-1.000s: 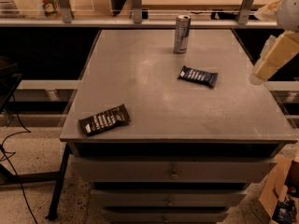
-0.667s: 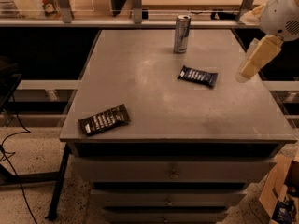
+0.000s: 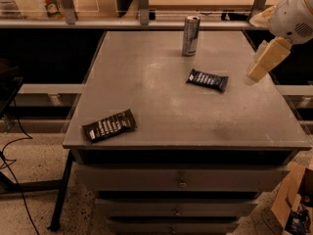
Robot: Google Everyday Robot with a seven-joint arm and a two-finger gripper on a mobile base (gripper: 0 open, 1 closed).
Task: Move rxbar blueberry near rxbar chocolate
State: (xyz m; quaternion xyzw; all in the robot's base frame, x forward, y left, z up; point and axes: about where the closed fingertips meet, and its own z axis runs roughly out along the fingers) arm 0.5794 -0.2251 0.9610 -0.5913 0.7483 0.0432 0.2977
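Rxbar blueberry [image 3: 207, 80] lies just right of the table's middle, well apart from the rxbar chocolate [image 3: 108, 125] at its near left corner; your arm is cut off top right, the gripper [image 3: 261, 62] slanting down above the right edge, and it is open and empty

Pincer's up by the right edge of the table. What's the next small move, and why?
Probably shift the pincer left and down over the flat navy-blue wrapped bar. It hangs above the grey table's right edge, apart from that bar, which lies far from the brown-black wrapped bar at the front-left corner.
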